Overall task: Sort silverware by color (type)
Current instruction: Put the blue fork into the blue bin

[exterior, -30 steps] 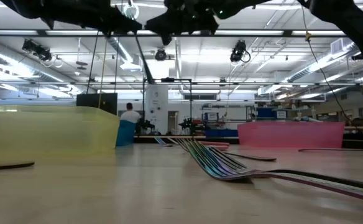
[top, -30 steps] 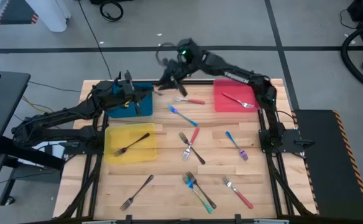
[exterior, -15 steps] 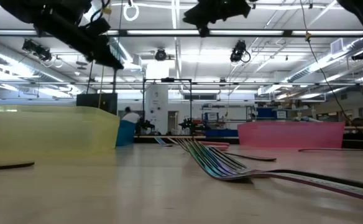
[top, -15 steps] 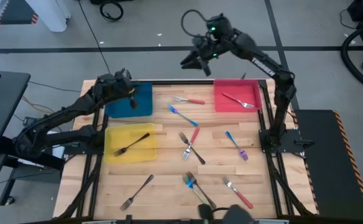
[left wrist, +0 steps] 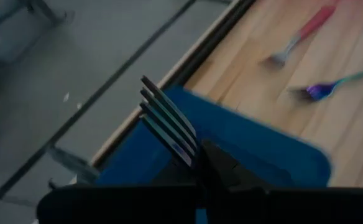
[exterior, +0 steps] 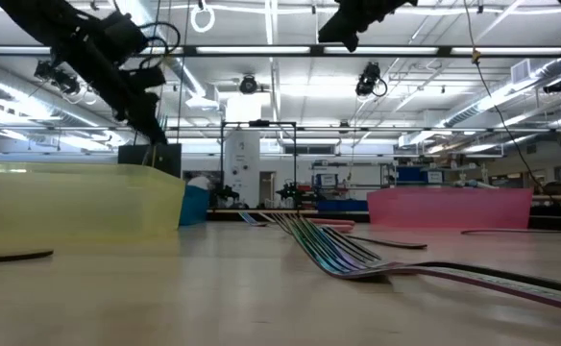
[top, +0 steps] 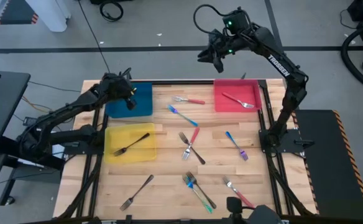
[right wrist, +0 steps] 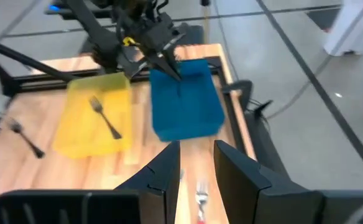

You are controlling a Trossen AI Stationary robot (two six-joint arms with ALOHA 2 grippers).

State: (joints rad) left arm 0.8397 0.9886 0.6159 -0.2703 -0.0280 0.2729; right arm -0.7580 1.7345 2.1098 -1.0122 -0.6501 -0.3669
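Left gripper (top: 130,101): pinched shut on a fork (left wrist: 168,127), tines sticking out ahead of the fingers, hanging over the blue tray (top: 143,106). My guess is the fork belongs to the blue set and is held above that tray so it can drop straight in.
Right gripper (right wrist: 196,163): fingers spread with nothing between them, lifted high beyond the table's far edge, out of the left arm's way.
Blue tray: I see no fork lying in it yet.
Yellow tray (top: 114,137): holds one dark grey fork (top: 132,144).
Red tray (top: 222,101): holds one fork (top: 239,100).
Rest of the silverware: about ten forks lie loose on the wooden table (top: 163,168), red (top: 189,100), blue (top: 181,115) and grey (top: 136,192) mixed, most of the sorting undone.
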